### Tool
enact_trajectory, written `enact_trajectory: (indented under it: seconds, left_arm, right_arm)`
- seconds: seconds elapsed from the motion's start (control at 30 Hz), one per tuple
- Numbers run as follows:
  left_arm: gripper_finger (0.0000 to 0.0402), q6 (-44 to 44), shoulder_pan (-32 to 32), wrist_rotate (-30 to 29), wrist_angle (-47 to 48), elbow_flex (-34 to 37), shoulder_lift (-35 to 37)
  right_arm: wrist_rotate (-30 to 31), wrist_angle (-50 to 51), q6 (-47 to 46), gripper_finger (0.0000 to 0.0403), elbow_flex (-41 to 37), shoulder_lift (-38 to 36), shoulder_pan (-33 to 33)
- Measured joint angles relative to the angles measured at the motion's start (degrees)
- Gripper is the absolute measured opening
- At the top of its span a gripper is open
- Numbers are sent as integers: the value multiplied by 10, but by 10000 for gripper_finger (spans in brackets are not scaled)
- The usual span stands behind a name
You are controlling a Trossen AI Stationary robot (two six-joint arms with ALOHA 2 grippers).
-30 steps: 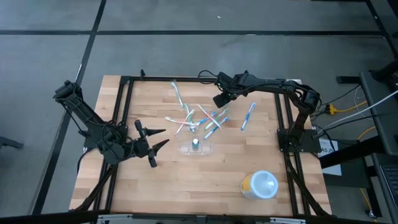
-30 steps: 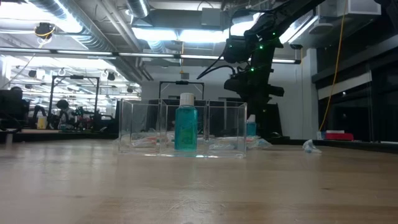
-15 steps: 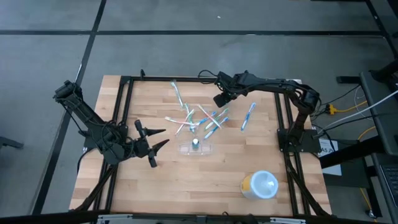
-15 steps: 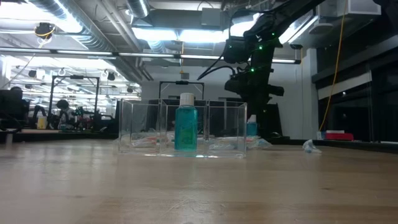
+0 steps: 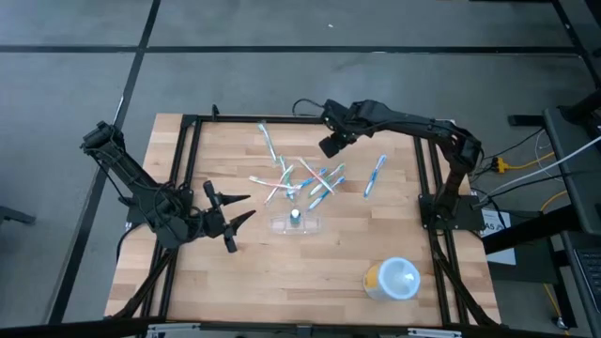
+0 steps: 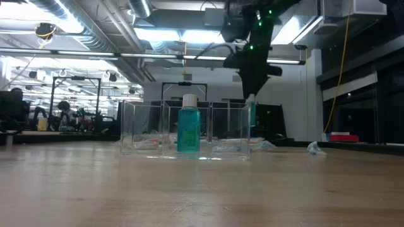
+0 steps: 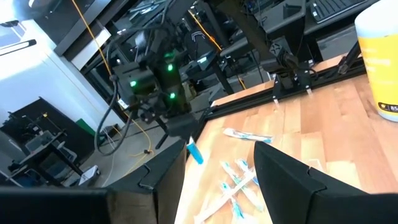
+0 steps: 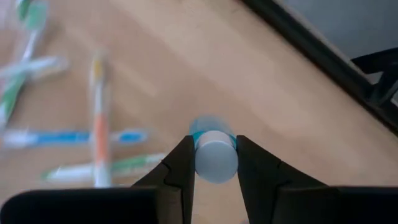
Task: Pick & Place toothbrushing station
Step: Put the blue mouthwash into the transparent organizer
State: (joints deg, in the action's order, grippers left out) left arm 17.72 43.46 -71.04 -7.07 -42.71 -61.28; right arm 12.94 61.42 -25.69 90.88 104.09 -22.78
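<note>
While our right gripper (image 8: pixel 212 163) clamps a small blue tube (image 8: pixel 212 152) above the wooden tabletop (image 5: pixel 282 263), the clear holder (image 5: pixel 296 222) sits mid-table; left gripper (image 5: pixel 246 208) rests apart; the workshop behind blurs.

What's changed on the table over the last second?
The right gripper, shut on a small blue bottle, lifted and drew back toward the table's far edge. The left gripper stayed open and idle. The clear holder, the toothbrushes and the round container didn't move.
</note>
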Motion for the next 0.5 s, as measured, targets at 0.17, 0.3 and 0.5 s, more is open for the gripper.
enact_trajectory:
  seconds: [0.17,0.3,0.5]
  left_arm:
    - [184,-24,5,-23,26,0,0]
    - [184,-51,28,-83,56,0,0]
    - [184,-67,74,-165,72,0,7]
  right_arm:
    - [3,45,0,93,7,-16,53]
    - [10,52,-10,93,8,-49,111]
    - [-18,49,-72,93,8,-82,221]
